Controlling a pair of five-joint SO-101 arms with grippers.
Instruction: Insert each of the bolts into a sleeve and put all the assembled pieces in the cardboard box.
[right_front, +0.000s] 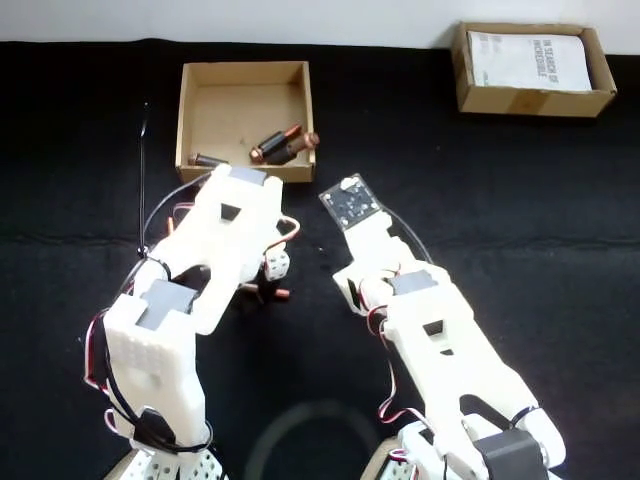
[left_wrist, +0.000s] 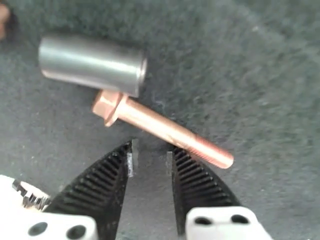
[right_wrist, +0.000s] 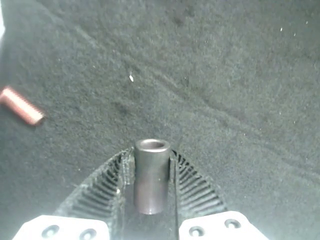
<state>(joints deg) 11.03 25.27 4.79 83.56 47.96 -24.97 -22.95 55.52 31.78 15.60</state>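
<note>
My right claw (right_wrist: 151, 156) is clenched on a sleeve (right_wrist: 151, 180). My left claw (left_wrist: 150, 152) hangs released over the tabletop (left_wrist: 260, 75). A bolt (left_wrist: 160, 130) lies just past its tips, head touching a second sleeve (left_wrist: 92, 64) beyond. Farther ahead, the cardboard box (right_front: 240, 100) holds assembled pieces (right_front: 283, 145).

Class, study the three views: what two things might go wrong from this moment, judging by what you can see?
1. The left gripper hangs open by the bolt, whose head sits right beside the loose sleeve; grasping may knock that sleeve rolling.
2. The right gripper clamps the held sleeve, smooth and round; it may slip or tilt during insertion.
</note>
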